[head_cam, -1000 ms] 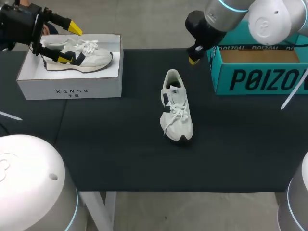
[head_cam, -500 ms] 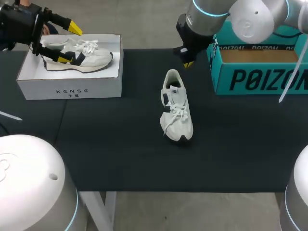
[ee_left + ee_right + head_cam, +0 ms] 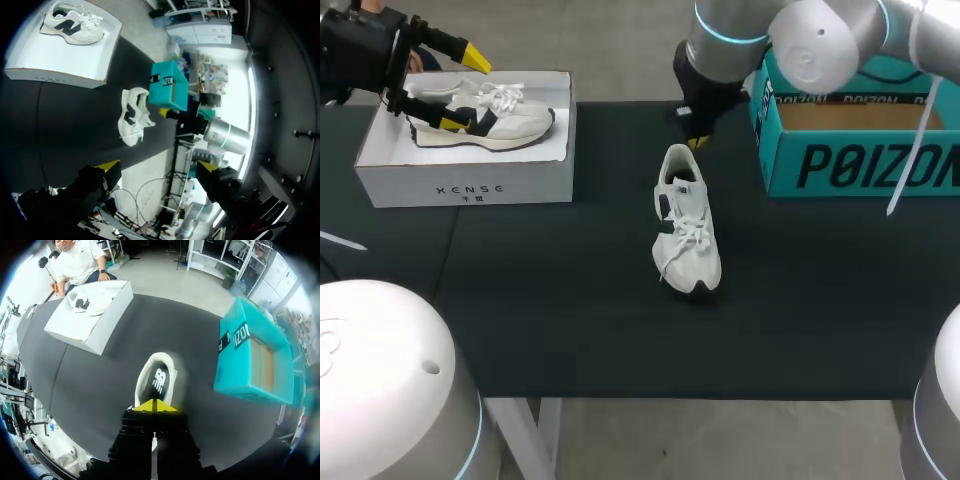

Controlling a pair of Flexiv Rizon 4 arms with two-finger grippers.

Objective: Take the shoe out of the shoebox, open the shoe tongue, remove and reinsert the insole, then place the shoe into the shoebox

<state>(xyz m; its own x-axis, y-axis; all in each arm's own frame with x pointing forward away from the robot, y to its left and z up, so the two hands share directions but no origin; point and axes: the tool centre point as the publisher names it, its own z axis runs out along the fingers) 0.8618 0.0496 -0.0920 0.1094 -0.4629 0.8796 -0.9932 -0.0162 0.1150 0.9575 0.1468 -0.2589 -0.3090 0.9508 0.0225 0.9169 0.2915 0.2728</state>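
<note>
Black table [image 3: 570, 300]: right end effector [image 3: 695, 141] shifted toward shoe [image 3: 687, 230].

Right arm [image 3: 815, 45] silver-white, cyan ring; left pincer [image 3: 465, 91] black, 2 yellow tips.

A white box [image 3: 470, 185] sat at the far left corner of the black tabletop [image 3: 570, 320], with a white-and-black sneaker [image 3: 510, 120] lying inside it.

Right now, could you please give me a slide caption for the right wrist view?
Closed jaws poised at the heel of the white shoe, between the teal shoebox and the white box.
</note>
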